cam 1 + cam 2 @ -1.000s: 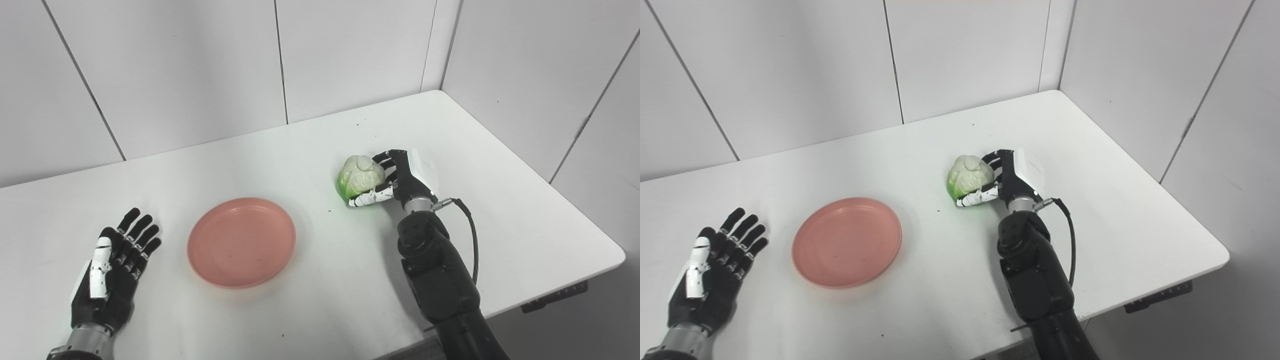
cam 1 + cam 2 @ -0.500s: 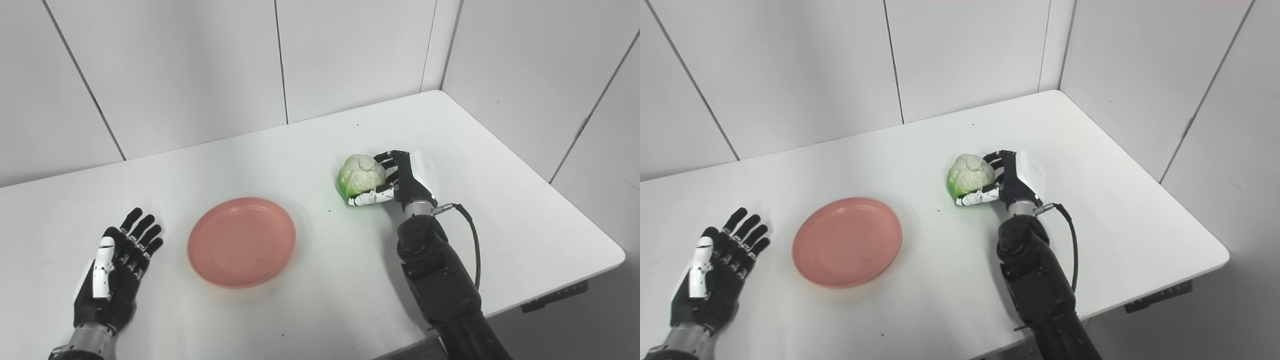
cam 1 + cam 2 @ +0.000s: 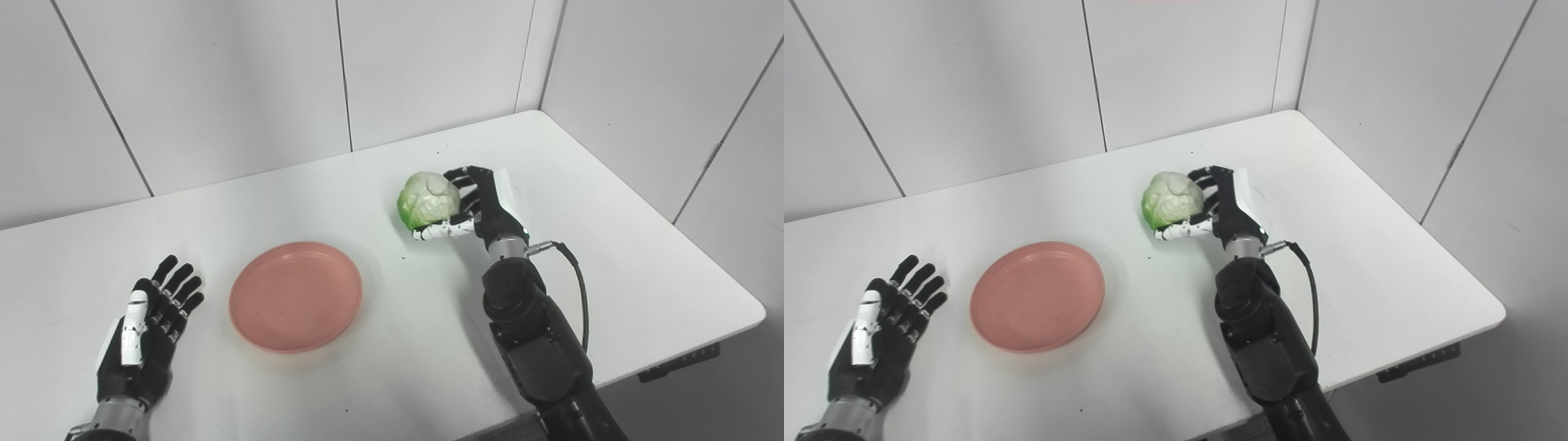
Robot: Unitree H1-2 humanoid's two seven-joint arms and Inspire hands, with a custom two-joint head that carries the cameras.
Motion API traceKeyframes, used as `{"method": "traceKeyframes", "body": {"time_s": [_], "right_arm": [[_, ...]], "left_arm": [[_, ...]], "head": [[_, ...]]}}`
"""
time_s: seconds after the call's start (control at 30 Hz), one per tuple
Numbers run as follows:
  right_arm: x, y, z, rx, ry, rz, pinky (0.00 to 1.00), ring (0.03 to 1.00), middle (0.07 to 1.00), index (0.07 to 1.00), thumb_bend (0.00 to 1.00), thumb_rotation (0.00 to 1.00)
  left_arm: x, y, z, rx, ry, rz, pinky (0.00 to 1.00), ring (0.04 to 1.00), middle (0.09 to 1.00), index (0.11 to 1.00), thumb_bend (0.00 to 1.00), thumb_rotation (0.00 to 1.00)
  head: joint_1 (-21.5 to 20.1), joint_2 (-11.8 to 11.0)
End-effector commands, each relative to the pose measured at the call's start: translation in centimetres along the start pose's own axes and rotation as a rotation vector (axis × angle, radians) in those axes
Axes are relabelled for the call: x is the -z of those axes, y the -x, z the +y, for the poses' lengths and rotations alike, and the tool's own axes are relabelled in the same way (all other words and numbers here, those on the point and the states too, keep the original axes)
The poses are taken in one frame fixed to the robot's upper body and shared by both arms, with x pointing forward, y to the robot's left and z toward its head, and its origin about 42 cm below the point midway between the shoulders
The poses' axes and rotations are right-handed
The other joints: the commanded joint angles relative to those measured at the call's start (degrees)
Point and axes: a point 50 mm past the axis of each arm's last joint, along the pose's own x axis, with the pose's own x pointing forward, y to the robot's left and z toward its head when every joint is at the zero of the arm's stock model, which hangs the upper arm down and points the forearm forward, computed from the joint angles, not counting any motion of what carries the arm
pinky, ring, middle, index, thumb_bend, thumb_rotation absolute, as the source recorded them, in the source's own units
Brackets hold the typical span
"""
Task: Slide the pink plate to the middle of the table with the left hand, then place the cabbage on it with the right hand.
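The pink plate (image 3: 296, 296) lies flat near the middle of the white table (image 3: 392, 153), with nothing on it. My right hand (image 3: 474, 208) is shut on the cabbage (image 3: 427, 199), a pale green and white head held above the table, up and to the right of the plate. Fingers wrap its far side and the thumb runs under it. My left hand (image 3: 147, 334) is held open and upright just above the table to the left of the plate, a short gap from its rim. In the right eye view the cabbage (image 3: 1172, 199) and plate (image 3: 1037, 296) show the same layout.
White wall panels stand behind the table and along its right side. The table's front edge (image 3: 674, 355) and rounded right corner lie close to my right arm (image 3: 533, 331). A black cable (image 3: 572, 269) loops from the right wrist.
My right hand has lifted the cabbage off the table and carried it a little left, toward the plate. The left hand has drifted slightly right, toward the plate. The plate has stayed put.
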Motion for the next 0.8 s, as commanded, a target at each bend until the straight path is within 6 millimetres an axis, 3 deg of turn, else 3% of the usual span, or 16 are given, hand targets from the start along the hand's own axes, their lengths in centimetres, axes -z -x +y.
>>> {"method": "traceKeyframes", "body": {"time_s": [0.0,0.4,0.77], "right_arm": [[-3.1,-0.7,-1.0,0.022,-0.038,-0.101,0.38,0.399,0.506,0.516,0.52,0.0],[-7.3,-0.1,1.5,-0.142,-0.041,-0.225,0.41,0.4,0.495,0.514,0.52,0.0],[-9.6,0.8,5.9,-0.313,-0.02,-0.3,0.44,0.425,0.491,0.489,0.52,0.0]], "left_arm": [[2.3,0.7,-0.4,-0.031,0.012,0.107,0.91,0.906,0.918,0.907,0.44,1.0],[2.6,0.1,-3.9,-0.042,-0.002,0.09,0.9,0.905,0.917,0.906,0.44,1.0],[2.8,-0.9,-7.0,-0.064,-0.012,0.088,0.9,0.902,0.909,0.902,0.42,1.0]], "head": [[1.0,-0.06],[9.51,-0.09],[16.45,0.35]]}}
